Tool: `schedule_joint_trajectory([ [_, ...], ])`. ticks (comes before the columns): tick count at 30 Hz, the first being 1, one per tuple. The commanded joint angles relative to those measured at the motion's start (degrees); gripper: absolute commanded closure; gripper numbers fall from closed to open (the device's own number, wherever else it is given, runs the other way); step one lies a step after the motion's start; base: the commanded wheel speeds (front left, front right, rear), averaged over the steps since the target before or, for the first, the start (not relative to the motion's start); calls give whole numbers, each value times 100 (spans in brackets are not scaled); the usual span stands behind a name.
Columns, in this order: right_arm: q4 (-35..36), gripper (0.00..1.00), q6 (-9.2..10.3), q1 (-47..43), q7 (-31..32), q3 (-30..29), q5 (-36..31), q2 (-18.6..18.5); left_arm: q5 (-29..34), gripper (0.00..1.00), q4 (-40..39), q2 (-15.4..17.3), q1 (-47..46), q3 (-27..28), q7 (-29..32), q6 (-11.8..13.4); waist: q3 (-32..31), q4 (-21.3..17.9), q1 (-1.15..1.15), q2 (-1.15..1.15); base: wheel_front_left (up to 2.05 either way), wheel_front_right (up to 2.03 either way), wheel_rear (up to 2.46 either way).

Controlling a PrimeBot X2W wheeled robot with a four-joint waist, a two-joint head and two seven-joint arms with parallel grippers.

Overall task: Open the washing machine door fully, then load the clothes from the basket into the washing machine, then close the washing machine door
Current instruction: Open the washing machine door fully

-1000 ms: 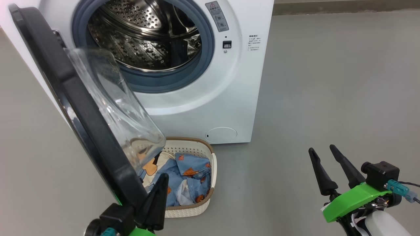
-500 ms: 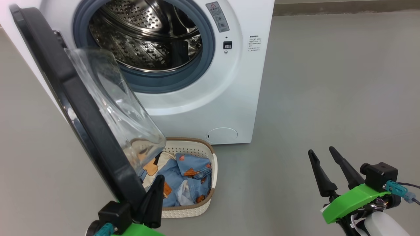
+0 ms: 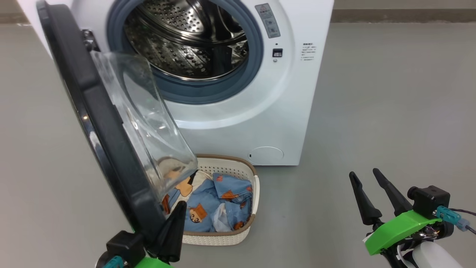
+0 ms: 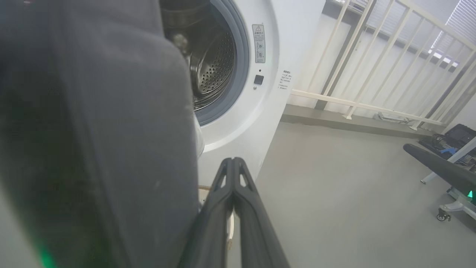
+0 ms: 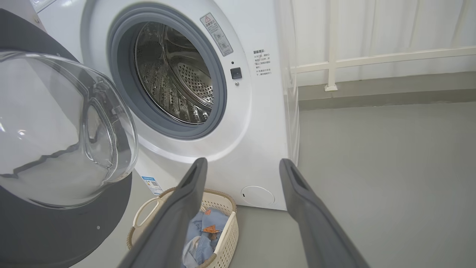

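Note:
The white washing machine [image 3: 282, 104] stands with its steel drum [image 3: 189, 41] exposed. The washing machine door [image 3: 93, 123] hangs open to the left, its black rim edge-on and its glass bowl [image 3: 148, 123] bulging right. My left gripper [image 3: 181, 204] is shut on nothing, its fingers lying against the inner side of the rim's lower end; in the left wrist view the gripper [image 4: 232, 160] has the rim [image 4: 93, 130] close on its left. The basket [image 3: 253, 212] holding the blue printed clothes [image 3: 219, 201] sits on the floor below the door. My right gripper [image 3: 363, 172] hovers open and empty at the lower right.
Grey floor [image 3: 390, 111] spreads to the right of the machine. A white railing [image 4: 372, 74] runs behind on the right, above a low kerb. The right wrist view has the drum [image 5: 174, 74], the glass bowl [image 5: 63, 130] and the basket [image 5: 232, 219] ahead of my right gripper [image 5: 242, 163].
The head camera has shifted, so the machine and basket sit further right. Against the machine, the door's free end and my shut left gripper have swung slightly left. The right gripper has stayed put.

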State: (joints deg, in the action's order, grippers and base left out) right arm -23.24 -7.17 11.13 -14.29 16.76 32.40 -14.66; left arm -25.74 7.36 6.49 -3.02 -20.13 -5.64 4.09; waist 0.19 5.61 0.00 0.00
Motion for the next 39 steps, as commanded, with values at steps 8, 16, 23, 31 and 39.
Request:
schedule_joint_trajectory([
  [8,64,0,-32,-5,-71,133,65,31,-91,100,-288,337,-46,489,12,238,-52,481,0,0,0,0,0],
  [16,50,0,-32,-25,-71,95,55,64,-104,100,-374,467,-18,572,120,332,-59,804,0,0,0,0,0],
  [23,64,0,-32,-17,-71,43,34,93,-156,100,-399,652,-98,818,240,496,-25,1048,0,0,0,0,0],
  [31,101,0,-32,29,-71,9,-5,138,-273,100,-261,925,-311,1132,426,597,165,1199,0,0,0,0,0],
  [39,144,0,-32,128,-71,-56,-25,166,-494,100,240,1253,-637,1523,548,584,399,1253,0,0,0,0,0],
])
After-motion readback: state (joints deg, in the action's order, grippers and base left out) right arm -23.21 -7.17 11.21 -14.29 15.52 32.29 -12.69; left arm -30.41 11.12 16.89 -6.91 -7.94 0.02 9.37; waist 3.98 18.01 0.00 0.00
